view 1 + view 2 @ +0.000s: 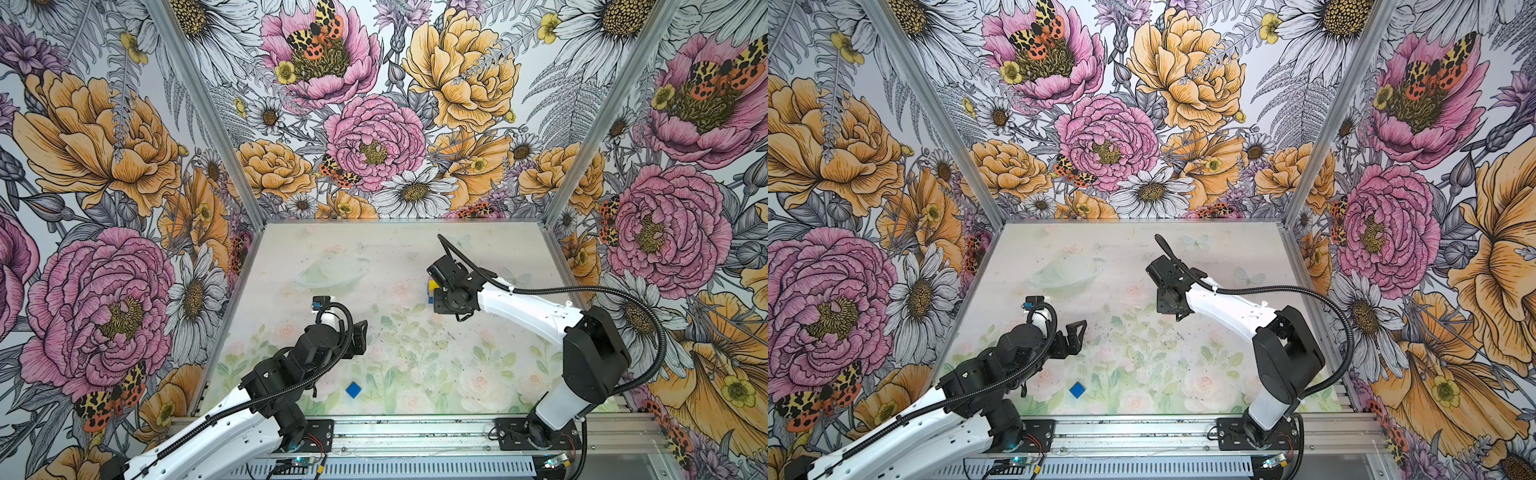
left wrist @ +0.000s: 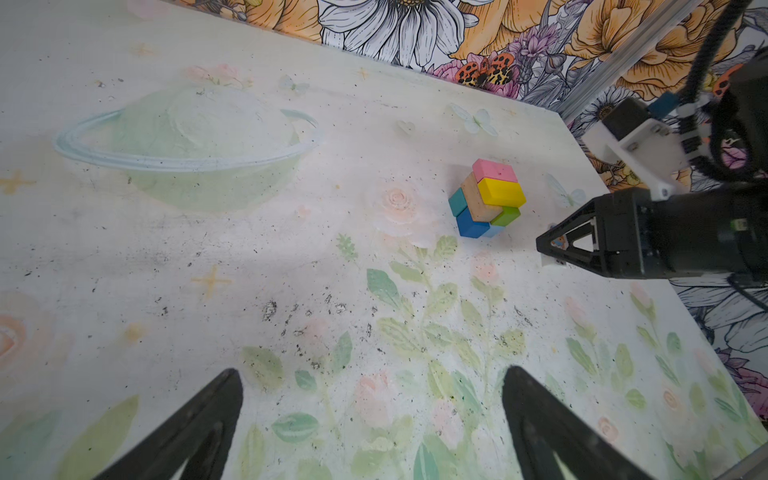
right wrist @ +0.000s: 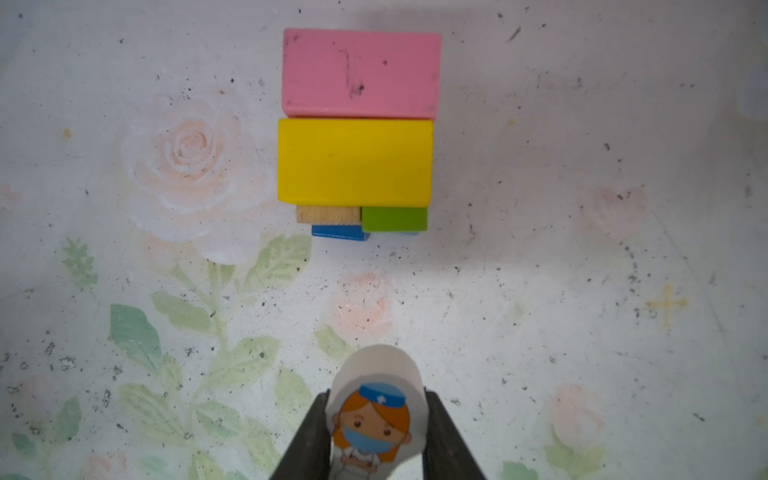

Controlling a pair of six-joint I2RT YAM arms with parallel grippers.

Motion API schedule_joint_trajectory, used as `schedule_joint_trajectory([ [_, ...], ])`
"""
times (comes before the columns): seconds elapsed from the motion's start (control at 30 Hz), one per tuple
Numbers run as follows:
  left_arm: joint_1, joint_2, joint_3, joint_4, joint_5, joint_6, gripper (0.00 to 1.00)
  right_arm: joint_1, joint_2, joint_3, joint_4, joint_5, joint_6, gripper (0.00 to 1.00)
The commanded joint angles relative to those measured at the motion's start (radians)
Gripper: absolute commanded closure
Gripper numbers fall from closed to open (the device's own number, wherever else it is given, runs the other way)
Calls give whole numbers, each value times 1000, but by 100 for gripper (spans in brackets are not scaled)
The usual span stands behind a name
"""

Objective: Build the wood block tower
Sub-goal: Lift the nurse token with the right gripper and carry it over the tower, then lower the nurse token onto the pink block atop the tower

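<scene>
The wood block tower (image 2: 488,199) stands on the table right of centre. Pink (image 3: 360,72) and yellow (image 3: 355,162) bricks lie side by side on top, over tan and green bricks, with blue and teal cubes at the base. In a top view only a yellow and blue sliver of the tower (image 1: 432,288) shows beside the right wrist. My right gripper (image 3: 376,399) hovers just beside the tower, shut on a small white figure (image 3: 376,372) painted as a masked nurse. A loose dark blue cube (image 1: 353,390) (image 1: 1077,390) lies near the front edge. My left gripper (image 2: 372,372) (image 1: 359,332) hangs open and empty left of centre.
Floral walls close the table in on the left, back and right. An aluminium rail (image 1: 415,432) with both arm bases runs along the front. The tabletop (image 1: 1142,257) carries a faded planet and flower print with dark scuffs.
</scene>
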Motion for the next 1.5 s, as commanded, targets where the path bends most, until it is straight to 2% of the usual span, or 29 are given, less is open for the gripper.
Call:
schedule_joint_trajectory([
  [0.0, 10, 11, 29, 39, 11, 2, 1, -22, -30, 67, -22, 21, -58, 71],
  [0.67, 18, 78, 46, 53, -5, 0, 1, -133, 78, 273, -30, -67, -320, 71],
  [1.47, 47, 114, 42, 79, 20, 6, 1, -157, 207, 332, -21, -126, -417, 70],
])
